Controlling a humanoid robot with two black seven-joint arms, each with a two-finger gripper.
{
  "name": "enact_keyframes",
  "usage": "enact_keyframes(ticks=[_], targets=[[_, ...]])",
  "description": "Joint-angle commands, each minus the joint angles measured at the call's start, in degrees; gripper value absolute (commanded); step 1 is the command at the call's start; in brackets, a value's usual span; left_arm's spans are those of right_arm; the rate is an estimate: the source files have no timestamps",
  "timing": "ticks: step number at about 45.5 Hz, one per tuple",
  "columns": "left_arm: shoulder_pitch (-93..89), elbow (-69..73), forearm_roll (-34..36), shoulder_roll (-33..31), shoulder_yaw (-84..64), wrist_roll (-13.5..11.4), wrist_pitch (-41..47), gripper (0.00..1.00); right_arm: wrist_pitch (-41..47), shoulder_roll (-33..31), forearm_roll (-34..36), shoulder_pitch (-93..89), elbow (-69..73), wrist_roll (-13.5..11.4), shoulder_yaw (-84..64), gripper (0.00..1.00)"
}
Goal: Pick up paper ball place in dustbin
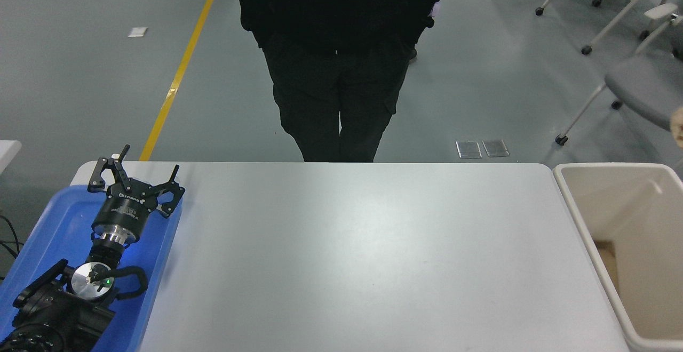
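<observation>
Only a tan sliver of the paper ball (678, 126) shows, at the picture's right edge, in the air a little above the far rim of the dustbin. The cream-beige dustbin (572, 202) stands against the table's right end, its mouth open upward; a brown patch shows low inside it. My right arm and its gripper are out of the picture, so what holds the ball is hidden. Parked at the lower left, my left gripper (136, 174) stands open with nothing between its fingers.
A flat blue tray (50, 224) lies under the left arm at the table's left end. A person in black (336, 58) stands at the table's far edge, hands in pockets. Grey chairs (640, 85) stand on the floor at the back right.
</observation>
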Motion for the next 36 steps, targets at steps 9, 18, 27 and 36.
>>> enact_keyframes(ticks=[9, 18, 27, 36], targets=[[0.0, 0.0, 0.0, 0.0, 0.0, 0.0, 0.0, 0.99, -19.8, 6.8, 3.2, -37.9, -22.3, 0.0, 11.4, 0.00], [0.0, 0.0, 0.0, 0.0, -0.1, 0.0, 0.0, 0.99, -19.9, 10.8, 3.3, -52.7, -39.6, 0.0, 19.0, 0.00], [0.0, 0.0, 0.0, 0.0, 0.0, 0.0, 0.0, 0.99, -19.9, 17.2, 2.4, -67.8, -56.7, 0.1, 32.5, 0.00], [0.0, 0.0, 0.0, 0.0, -0.1, 0.0, 0.0, 0.99, -22.7, 20.8, 2.3, -72.8, -61.3, 0.1, 33.9, 0.00]])
